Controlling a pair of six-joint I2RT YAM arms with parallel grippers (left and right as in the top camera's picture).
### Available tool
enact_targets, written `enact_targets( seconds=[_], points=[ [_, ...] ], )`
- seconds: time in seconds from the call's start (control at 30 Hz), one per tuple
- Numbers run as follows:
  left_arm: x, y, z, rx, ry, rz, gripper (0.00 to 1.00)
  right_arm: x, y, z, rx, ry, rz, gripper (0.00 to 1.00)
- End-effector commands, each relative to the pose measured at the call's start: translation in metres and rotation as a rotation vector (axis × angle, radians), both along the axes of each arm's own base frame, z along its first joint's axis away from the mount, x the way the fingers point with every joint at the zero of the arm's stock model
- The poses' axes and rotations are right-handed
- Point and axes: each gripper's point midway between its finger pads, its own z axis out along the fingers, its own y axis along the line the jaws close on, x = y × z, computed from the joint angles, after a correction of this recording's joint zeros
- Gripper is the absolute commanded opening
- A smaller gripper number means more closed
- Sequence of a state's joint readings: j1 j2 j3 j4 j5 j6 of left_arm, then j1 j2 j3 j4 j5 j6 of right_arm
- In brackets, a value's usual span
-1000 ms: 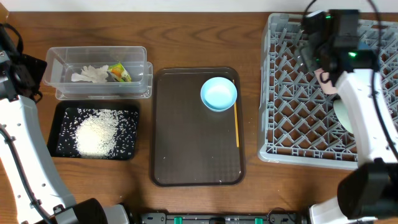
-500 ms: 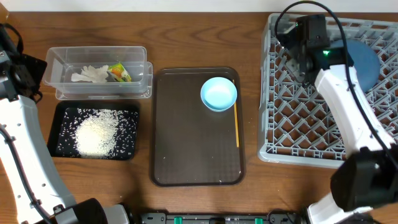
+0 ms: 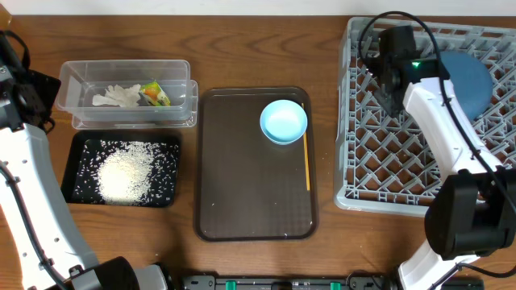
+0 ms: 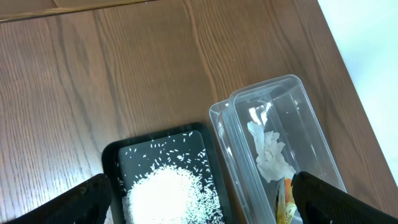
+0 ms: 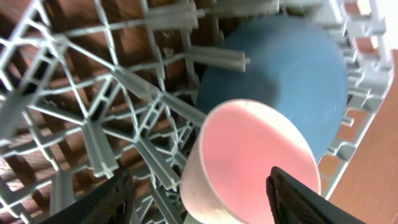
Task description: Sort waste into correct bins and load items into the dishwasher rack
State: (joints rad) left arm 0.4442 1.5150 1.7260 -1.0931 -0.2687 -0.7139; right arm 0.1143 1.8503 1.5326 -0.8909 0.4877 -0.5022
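Overhead, the small light-blue dish (image 3: 283,121) sits on the brown tray (image 3: 250,193), not yet in the dishwasher rack (image 3: 379,161). From the left wrist, the left claw (image 4: 202,202) hangs spread wide above the black tray (image 4: 115,162) and clear tub (image 4: 311,124), seemingly parked out of the way. From the right wrist, the right claw (image 5: 202,193) gapes open over the pink cup (image 5: 249,155), which lies by the dark-blue plate (image 5: 280,68) leaning among the pegs (image 5: 214,56).

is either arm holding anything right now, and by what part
Nothing looks held. Left gripper open and empty; right gripper has its jaws apart, not clamped on the pink cup in the dishwasher rack.
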Motion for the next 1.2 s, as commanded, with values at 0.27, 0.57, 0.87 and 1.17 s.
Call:
enact_targets(
  seconds=[0.27, 0.57, 0.87, 1.17],
  points=[
    [-0.001, 0.003, -0.001, 0.007, 0.008, 0.011, 0.95, -0.013, -0.009, 0.002, 0.01, 0.023, -0.069, 0.46],
    [-0.002, 0.003, -0.001, 0.007, 0.008, 0.012, 0.95, -0.027, -0.014, 0.0, -0.007, 0.057, -0.126, 0.43],
    [-0.002, 0.003, -0.001, 0.007, 0.008, 0.012, 0.95, -0.034, -0.024, 0.006, -0.073, 0.044, -0.192, 0.34],
    [-0.002, 0.003, -0.001, 0.007, 0.008, 0.012, 0.95, -0.033, -0.02, 0.008, -0.093, 0.029, -0.193, 0.07]
  ],
)
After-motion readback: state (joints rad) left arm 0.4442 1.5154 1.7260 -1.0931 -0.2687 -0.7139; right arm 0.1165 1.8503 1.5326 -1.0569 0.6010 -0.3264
